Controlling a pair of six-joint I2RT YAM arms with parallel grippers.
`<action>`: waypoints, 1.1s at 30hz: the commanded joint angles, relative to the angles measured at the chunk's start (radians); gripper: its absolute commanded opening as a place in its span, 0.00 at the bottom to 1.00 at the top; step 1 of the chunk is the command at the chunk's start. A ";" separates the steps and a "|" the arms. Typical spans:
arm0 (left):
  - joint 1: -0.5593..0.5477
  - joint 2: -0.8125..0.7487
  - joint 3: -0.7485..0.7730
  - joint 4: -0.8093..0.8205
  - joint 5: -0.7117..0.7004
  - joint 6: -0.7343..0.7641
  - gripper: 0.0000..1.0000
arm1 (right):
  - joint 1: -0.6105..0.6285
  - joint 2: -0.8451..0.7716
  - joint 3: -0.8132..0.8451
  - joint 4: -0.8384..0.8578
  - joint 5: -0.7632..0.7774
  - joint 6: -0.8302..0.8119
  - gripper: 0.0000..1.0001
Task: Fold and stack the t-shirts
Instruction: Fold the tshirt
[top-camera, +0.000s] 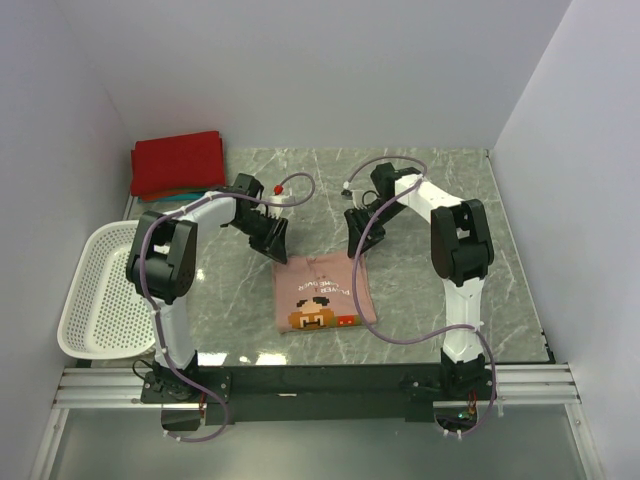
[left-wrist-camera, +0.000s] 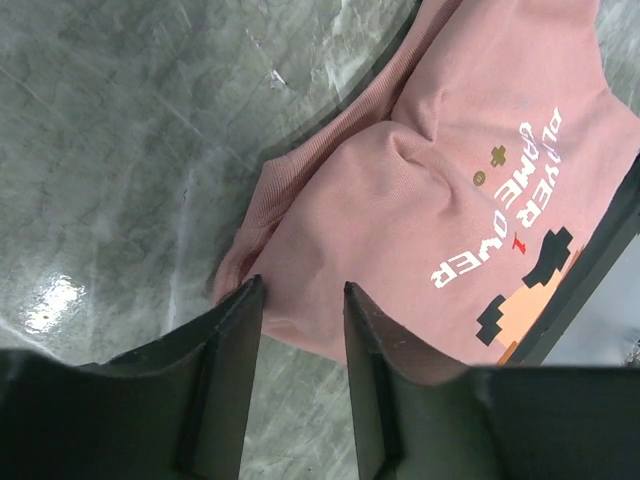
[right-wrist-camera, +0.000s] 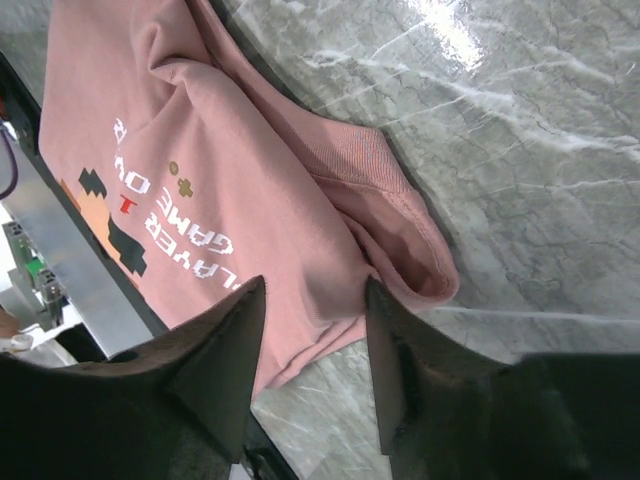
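Surface: grey marbled table (top-camera: 430, 190), plain white walls (top-camera: 350, 70) on three sides.

Far left of top view: white perforated basket (top-camera: 100, 290) at the table's left edge, nothing seen in it.

Upper left: red shirt (top-camera: 178, 160), folded, lying flat in the back corner. A strip of teal cloth (top-camera: 170, 196) shows under its near edge.

Left of centre: left claw (top-camera: 278, 250) sits at the upper left corner of the pink shirt (top-camera: 320, 290). In the left wrist view the two fingers (left-wrist-camera: 235, 320) stand apart. In the gap there is pink cloth at the tips and bare marble lower down. Nothing is clamped. The cloth just past the tips is bunched, with a ribbed hem running along its edge.

Centre: the pink shirt is folded to a rough rectangle, flat on the table. Its print (top-camera: 318, 318), a pixel face under white lettering, faces up and lies toward the near edge.

Right of centre: right claw (top-camera: 358, 245) sits at the shirt's upper right corner. In the right wrist view its fingers (right-wrist-camera: 225, 350) are likewise apart over the shirt's edge, gripping nothing. A folded sleeve opening lies just beside the right-hand fingertip.

Cannot tell from either wrist view whether the fingertips touch the cloth.
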 joint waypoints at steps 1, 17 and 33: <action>0.004 -0.009 0.035 -0.010 0.001 -0.004 0.41 | 0.005 -0.009 0.019 0.001 0.000 -0.024 0.48; 0.004 0.012 0.003 0.047 -0.034 -0.043 0.46 | 0.002 -0.021 0.010 0.014 0.024 -0.019 0.15; -0.001 0.037 0.021 0.029 -0.028 -0.056 0.39 | -0.001 -0.024 0.001 0.024 0.032 -0.013 0.09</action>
